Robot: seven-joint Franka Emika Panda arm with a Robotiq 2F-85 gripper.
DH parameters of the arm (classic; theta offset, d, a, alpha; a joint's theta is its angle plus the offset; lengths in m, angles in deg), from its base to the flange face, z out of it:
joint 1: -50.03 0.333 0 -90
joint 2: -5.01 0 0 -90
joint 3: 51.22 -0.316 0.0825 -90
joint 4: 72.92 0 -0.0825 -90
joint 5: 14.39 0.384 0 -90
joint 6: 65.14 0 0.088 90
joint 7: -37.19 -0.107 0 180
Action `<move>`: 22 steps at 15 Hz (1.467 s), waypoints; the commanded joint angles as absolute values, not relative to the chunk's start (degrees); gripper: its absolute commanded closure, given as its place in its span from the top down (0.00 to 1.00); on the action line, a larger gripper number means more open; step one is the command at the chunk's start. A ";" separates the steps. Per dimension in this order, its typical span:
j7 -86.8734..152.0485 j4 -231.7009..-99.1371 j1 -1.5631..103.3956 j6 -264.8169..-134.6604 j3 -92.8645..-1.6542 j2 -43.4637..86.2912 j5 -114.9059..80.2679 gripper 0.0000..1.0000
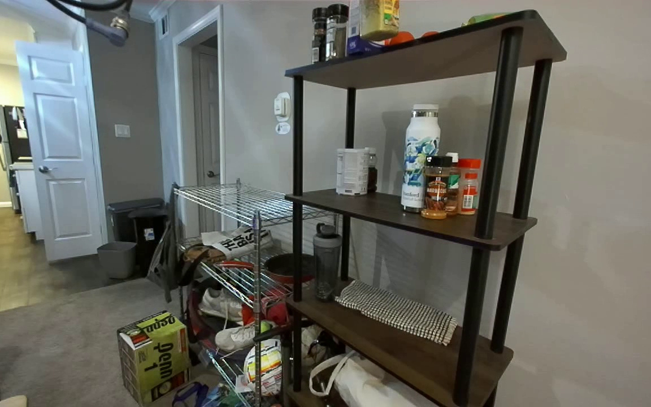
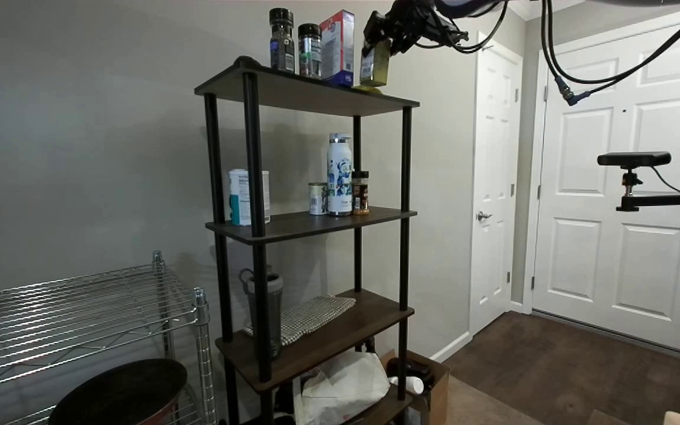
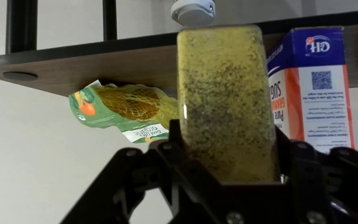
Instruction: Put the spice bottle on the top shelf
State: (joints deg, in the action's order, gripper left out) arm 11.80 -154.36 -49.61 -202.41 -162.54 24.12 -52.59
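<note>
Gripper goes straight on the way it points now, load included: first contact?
Probably the net bag, whose end runs behind the held spice bottle in the wrist view, with the wall beyond. The gripper points across the top shelf, but the bottle hides what is dead ahead, so depth is unclear.

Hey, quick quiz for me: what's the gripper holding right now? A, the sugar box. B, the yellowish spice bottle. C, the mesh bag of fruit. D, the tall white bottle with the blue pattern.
B: in the wrist view the gripper has its fingers on both sides of the yellowish spice bottle, while the sugar box stands on the top shelf.
</note>
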 commanded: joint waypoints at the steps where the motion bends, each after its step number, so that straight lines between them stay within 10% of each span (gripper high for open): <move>1: 15.14 -150.12 -44.59 -199.49 -158.35 22.93 -50.48 0.39; 22: 12.19 -134.55 -7.35 -191.20 -126.50 25.15 -56.46 0.39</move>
